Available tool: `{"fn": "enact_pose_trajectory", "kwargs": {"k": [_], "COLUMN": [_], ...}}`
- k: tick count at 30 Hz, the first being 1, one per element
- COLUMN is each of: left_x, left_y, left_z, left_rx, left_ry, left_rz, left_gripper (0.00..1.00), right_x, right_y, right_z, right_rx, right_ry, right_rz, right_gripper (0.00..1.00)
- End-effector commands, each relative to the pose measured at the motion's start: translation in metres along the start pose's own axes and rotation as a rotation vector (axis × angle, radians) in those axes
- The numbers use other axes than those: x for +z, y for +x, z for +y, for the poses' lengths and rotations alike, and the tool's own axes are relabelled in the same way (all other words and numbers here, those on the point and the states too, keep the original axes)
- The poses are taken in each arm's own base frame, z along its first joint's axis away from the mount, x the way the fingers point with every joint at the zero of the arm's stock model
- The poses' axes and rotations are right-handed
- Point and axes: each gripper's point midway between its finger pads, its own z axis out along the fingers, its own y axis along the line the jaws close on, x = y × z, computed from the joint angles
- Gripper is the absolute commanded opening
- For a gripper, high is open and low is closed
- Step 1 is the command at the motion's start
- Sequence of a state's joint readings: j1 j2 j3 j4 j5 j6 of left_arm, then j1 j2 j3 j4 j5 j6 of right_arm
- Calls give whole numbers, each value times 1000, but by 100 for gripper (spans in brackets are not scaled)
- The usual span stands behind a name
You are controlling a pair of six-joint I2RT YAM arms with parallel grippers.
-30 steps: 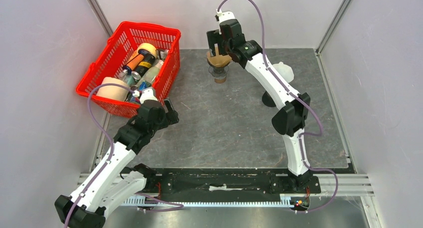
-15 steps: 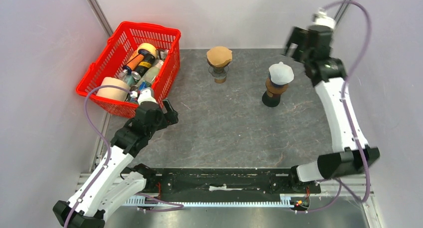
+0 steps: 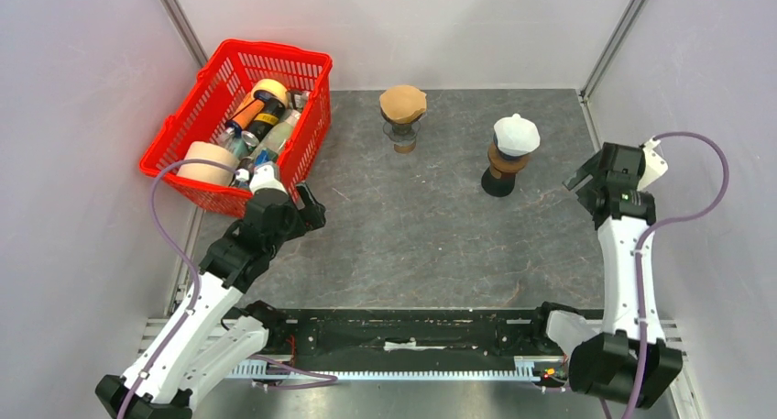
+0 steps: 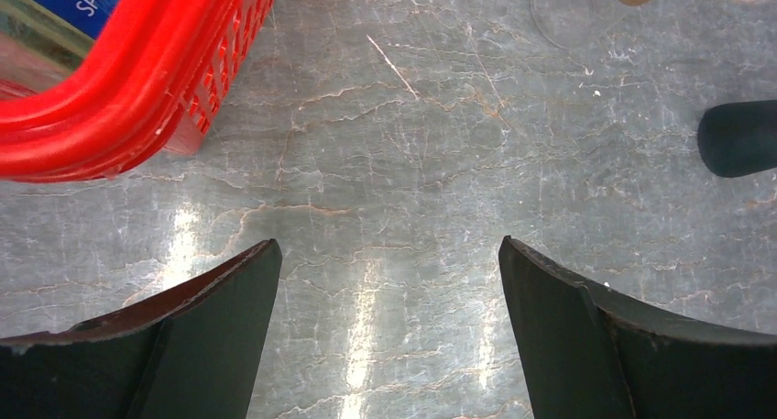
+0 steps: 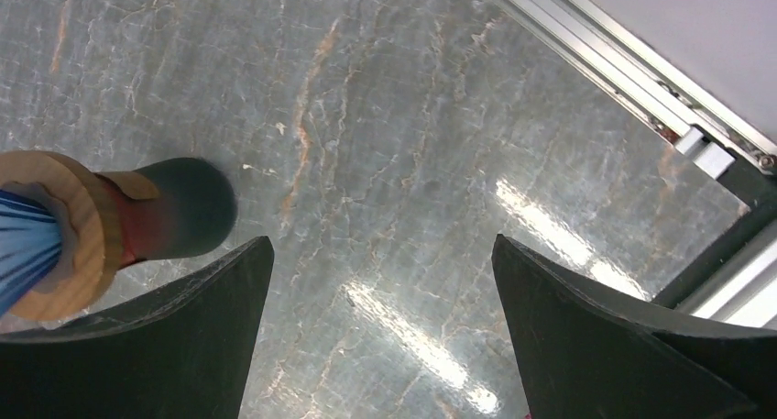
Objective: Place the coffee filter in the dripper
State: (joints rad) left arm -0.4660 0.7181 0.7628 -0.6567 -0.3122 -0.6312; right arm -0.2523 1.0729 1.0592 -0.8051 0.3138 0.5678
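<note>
Brown paper filter (image 3: 403, 101) sits in the clear glass dripper (image 3: 402, 140) at twelve o'clock.
Probably light and crushable; pinch its rim. Left hand (image 4: 389, 281) and right hand (image 5: 380, 281) gape empty.

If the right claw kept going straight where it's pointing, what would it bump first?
Most likely the bare table. The right claw points down at it; the dark-footed stand sits off to the side, though depth is unclear.

- A grey, marble-veined worktop (image 3: 431, 226) is filling the centre of the overhead frame.
- Pale lilac walls (image 3: 403, 25) are enclosing it at top, left and right.
- Metal posts (image 3: 179, 20) are slanting through the upper corners.
- White glare streaks (image 5: 541, 231) are glinting on the worktop in both wrist views.
</note>
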Motion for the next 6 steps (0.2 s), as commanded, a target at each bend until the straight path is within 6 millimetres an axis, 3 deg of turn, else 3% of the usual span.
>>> {"fn": "enact_pose_trajectory", "kwargs": {"k": [1,6], "left_x": [-5,-5], "left_y": [-9,-9], "left_z": [-1,0], "left_rx": [-38,-40], "left_ry": [8,6], "left_rz": [-41,-45], "left_gripper": [96,96], "right_x": [-12,-20], "right_y": [-6,-5], "right_z": [-12,-14], "right_rx": [68,88], "right_ry": [5,-43], "right_rz": [-103,-154], "right_gripper": [97,97]}}
